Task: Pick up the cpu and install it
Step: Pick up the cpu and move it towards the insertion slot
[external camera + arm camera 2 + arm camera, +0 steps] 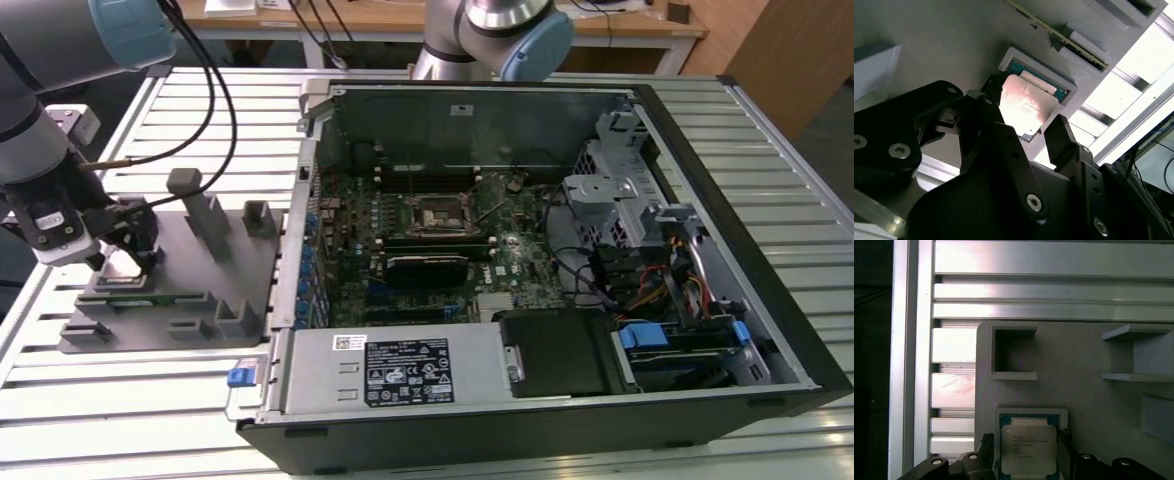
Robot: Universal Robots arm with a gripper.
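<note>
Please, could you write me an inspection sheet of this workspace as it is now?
Surface: slatted metal table; grey tray on it, at the exterior view's left.
Job's things: cpu lies flat in a tray pocket; socket sits on the board inside the open case.
Clutter: nothing seen.
Grippers: gripper open, low over the tray, one finger on either side of the cpu, seemingly not touching it.
Cables: black cables hang from the arm; coloured wires in the case.
Surroundings: wooden desk behind.
</note>
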